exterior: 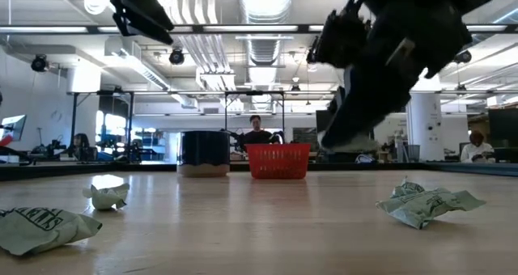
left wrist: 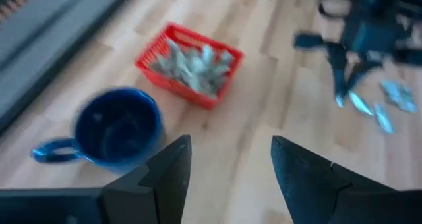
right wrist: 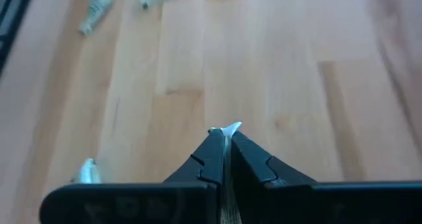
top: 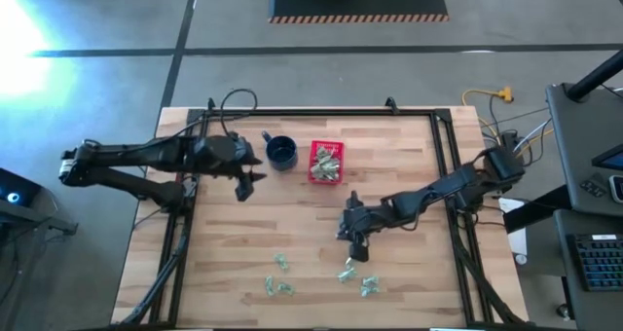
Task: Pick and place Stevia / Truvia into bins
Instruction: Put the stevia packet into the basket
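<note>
- While the right gripper (top: 356, 250) hangs above the middle of the worktop (top: 409, 156), its fingers (right wrist: 212, 159) are pressed together on a thin pale sachet (right wrist: 231, 128), whose edge pokes out past the tips.
- Loose Stevia / Truvia sachets (top: 279, 287) lie scattered on the wood along the near edge, just beyond that gripper; in the low view two crumpled ones sit at the left and one at the right.
- Toward the far side stands the red basket (top: 326, 163), already heaped with sachets.
- Just beside the basket, on its left, sits a dark blue mug (top: 281, 153); the two do not touch.
- Over the left part of the worktop, near the mug, hovers the left gripper (top: 245, 182), fingers (left wrist: 168, 171) spread apart with nothing between them.
- Beyond the worktop, people sit in the room.
</note>
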Controlling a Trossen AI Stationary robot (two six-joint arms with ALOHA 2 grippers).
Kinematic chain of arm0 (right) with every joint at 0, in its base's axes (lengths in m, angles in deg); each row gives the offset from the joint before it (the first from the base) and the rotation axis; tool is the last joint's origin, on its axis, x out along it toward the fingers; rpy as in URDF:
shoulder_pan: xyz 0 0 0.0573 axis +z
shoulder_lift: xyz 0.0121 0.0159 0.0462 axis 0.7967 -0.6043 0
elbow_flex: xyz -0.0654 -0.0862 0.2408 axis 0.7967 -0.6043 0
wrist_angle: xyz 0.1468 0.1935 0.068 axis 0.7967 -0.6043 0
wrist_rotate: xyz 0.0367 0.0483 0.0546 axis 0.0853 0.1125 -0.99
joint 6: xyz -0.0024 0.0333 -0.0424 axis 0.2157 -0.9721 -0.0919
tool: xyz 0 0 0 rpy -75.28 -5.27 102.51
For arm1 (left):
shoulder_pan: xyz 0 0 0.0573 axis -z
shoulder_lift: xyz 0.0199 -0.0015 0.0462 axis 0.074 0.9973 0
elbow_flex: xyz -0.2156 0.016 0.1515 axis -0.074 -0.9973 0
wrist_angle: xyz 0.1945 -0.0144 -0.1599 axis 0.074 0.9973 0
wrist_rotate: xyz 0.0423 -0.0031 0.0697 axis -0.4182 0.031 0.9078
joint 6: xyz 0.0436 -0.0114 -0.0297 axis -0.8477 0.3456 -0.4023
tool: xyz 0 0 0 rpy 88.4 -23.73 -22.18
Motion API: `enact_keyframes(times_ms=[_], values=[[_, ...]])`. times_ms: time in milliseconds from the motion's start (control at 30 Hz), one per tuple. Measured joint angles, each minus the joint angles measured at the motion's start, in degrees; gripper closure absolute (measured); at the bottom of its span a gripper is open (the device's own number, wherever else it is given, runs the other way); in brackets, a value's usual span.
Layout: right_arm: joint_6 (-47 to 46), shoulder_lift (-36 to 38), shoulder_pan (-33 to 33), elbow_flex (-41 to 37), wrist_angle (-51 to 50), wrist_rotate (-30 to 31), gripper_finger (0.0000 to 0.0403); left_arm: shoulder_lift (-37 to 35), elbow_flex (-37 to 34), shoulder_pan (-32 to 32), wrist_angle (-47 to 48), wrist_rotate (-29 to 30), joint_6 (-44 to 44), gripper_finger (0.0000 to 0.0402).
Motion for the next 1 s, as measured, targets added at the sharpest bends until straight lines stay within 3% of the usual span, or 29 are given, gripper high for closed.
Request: enact_keyframes(times_ms=[200, 500, 733, 900, 1000], values=[[3.06, 6.68, -0.19, 0.08, 0.04, 4.75, 0.039, 0.53, -1.0, 5.12, 1.15, -0.97, 1.5, 0.0209], [11.07, 12.11, -6.06, 0.11, 1.68, 23.78, 0.039, 2.11, -6.9, 10.14, -4.78, -1.17, 7.4, 0.0209], [12.12, 10.26, -16.89, 0.13, 3.88, 23.48, 0.039, 4.49, -10.99, 12.78, -16.3, -1.95, 11.39, 0.0209], [11.2, 9.17, -23.31, 0.15, 4.39, 23.03, 0.039, 6.32, -11.95, 14.62, -17.95, -2.46, 14.45, 0.0209], [11.16, 7.84, -26.84, 0.15, 4.87, 19.7, 0.039, 7.56, -11.98, 15.65, -18.43, -2.49, 16.17, 0.0209]])
